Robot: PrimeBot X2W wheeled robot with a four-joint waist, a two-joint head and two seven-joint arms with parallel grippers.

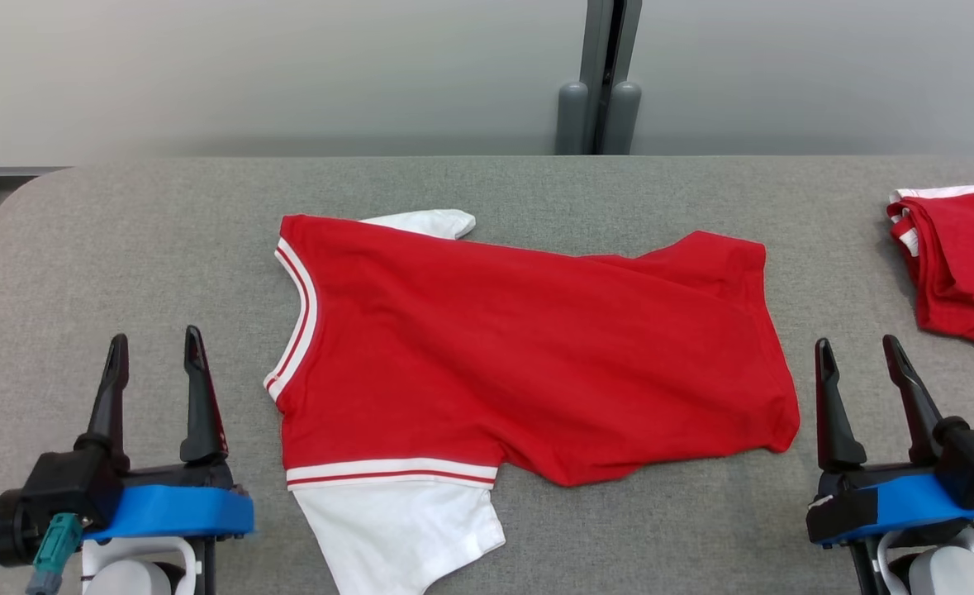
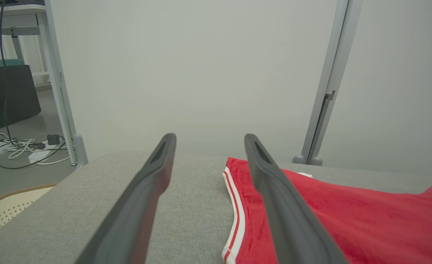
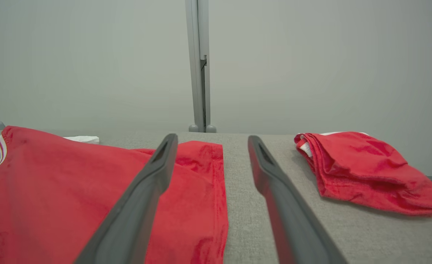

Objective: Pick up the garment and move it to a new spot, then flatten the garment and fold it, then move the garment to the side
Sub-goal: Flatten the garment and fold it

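Matt cloth on a coarse grey woven tabletop (image 1: 123,231)
The garment (image 1: 528,355) is soft red knit cloth, matt and faintly fleecy, with ribbed white-and-red trim (image 1: 301,314) and smooth white sleeves (image 1: 396,529). The left end effector (image 1: 156,335) and right end effector (image 1: 857,341) have smooth, matt dark plastic fingers (image 1: 201,397) on blue plastic mounts (image 1: 181,512). At the tabletop's right edge, a folded garment (image 1: 962,256) shows the same red nap.

Being lit brightly and evenly from overhead by soft, diffuse light; casting only faint, narrow shadows along the near hem of the garment (image 1: 528,347) and under the folded pile (image 3: 362,172) on the grey table (image 1: 123,248). Showing no glare. Rendering sharply across the head view; blurring the near fingers (image 2: 135,212) in both wrist views; leaning the wall post (image 2: 322,110) through wide-angle distortion.
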